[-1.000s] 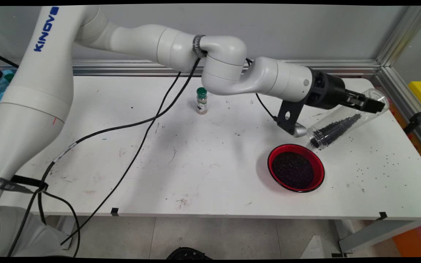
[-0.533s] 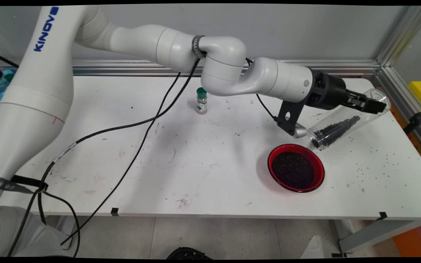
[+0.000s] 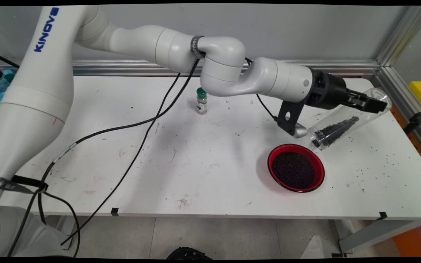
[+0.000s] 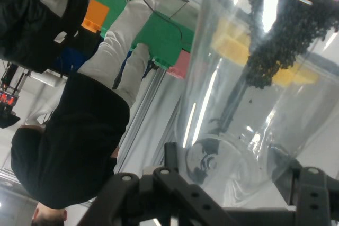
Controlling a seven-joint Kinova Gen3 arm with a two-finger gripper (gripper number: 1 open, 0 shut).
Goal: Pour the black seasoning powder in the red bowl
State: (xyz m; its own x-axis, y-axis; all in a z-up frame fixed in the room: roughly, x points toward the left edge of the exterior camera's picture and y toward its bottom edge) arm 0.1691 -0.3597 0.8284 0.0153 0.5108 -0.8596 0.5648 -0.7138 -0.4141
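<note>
My gripper (image 3: 373, 104) is shut on a clear plastic bottle (image 3: 345, 122) held in the air at the table's right side. The bottle is tilted, its open mouth (image 3: 314, 140) pointing down and left, just above the far right rim of a red bowl (image 3: 295, 167). Dark granules lie along the bottle's lower side and more fill the bowl. In the hand view the bottle (image 4: 254, 104) fills the right half, with the black fingers (image 4: 175, 157) pressed on either side near its base.
A small jar with a green cap (image 3: 201, 101) stands at the table's back middle. Loose dark granules (image 3: 382, 160) are scattered right of the bowl. Black cables (image 3: 137, 146) hang across the left half. A metal frame rail (image 3: 400, 95) borders the right edge. A person (image 4: 69, 146) shows in the hand view.
The bottle has stayed at the same tilt, and the granules inside lie much as before. The bowl and jar have not moved.
</note>
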